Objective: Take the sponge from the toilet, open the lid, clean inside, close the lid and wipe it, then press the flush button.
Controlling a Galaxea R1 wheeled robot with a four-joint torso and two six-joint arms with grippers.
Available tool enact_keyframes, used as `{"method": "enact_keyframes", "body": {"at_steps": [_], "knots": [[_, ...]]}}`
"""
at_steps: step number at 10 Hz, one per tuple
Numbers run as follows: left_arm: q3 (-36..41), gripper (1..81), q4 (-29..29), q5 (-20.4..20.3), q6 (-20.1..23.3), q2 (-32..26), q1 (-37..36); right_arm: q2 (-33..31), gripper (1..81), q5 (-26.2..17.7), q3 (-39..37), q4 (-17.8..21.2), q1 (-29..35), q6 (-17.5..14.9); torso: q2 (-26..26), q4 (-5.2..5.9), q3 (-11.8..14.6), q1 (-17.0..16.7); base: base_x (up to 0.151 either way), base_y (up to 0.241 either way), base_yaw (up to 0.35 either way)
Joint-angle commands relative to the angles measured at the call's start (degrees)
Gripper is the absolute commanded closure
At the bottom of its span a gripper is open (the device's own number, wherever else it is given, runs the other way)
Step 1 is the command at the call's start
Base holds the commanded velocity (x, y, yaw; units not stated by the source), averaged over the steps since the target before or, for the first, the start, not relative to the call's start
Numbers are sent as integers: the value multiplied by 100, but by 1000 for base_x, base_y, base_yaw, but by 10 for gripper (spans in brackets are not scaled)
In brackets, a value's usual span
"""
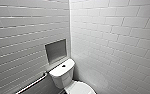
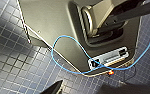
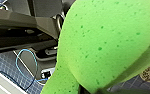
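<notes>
Jaws of the right gripper (image 3: 91, 90) look closed on the sponge (image 3: 108, 42), a bright green speckled pad that bulges and folds close before the right wrist camera. The left gripper (image 2: 53, 88) is wide open. White tiled walls (image 1: 111, 37) meet in a corner ahead, and low in that corner stands the toilet (image 1: 62, 75), its rectangular tank nearest the walls and its white oval lid apparently down. Blue mosaic floor (image 2: 16, 70) lies under the robot's grey base, where a thin blue cable (image 2: 52, 51) loops. A grey recessed niche (image 1: 56, 50) sits in the left wall just above the tank, a metal grab bar (image 1: 32, 83) slants below it, and the flush button (image 1: 63, 66) – small, dark, round – sits in the centre of the tank top.
</notes>
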Motion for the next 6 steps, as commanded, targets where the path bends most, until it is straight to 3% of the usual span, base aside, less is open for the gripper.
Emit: {"method": "enact_keyframes", "body": {"at_steps": [1, 2, 3, 6], "knots": [[1, 10, -355, 239, 216, -34, -188, -51, 811, -554, 61, 867, 384, -1092, 0, 0, 0, 0, 0, 0, 0], [1, 10, -355, 239, 216, -52, -240, -43, 811, -555, 105, 1354, 392, -1677, 0, 2, 2, 0, 0, 0, 0], [1, 10, -347, 248, 216, -44, -311, -25, 811, -555, 114, 1461, 427, -1854, 0, 2, 2, 2, 0, 0, 0], [37, 10, -285, 178, 259, 18, -372, 107, 811, -608, -79, 1418, 445, -1925, 0, 2, 2, 0, 0, 0, 0]]}}
